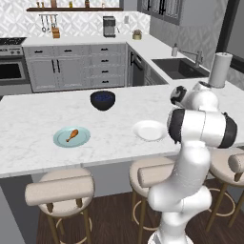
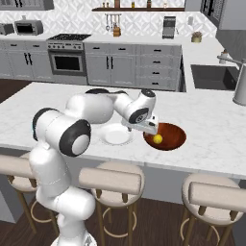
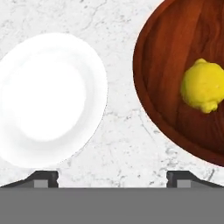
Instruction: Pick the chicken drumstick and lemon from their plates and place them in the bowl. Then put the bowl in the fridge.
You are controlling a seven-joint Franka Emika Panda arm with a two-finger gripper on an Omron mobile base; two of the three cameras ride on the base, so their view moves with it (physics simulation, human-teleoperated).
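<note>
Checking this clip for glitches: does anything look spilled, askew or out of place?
Nothing stands out. The lemon lies inside the bowl, the white plate sits flat beside it, and the chicken drumstick rests on the teal plate.

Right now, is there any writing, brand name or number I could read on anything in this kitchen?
None: no readable text shows anywhere.
The lemon, the bowl, both plates and the drumstick are plain.
The far counter appliances are too small to tell.
</note>
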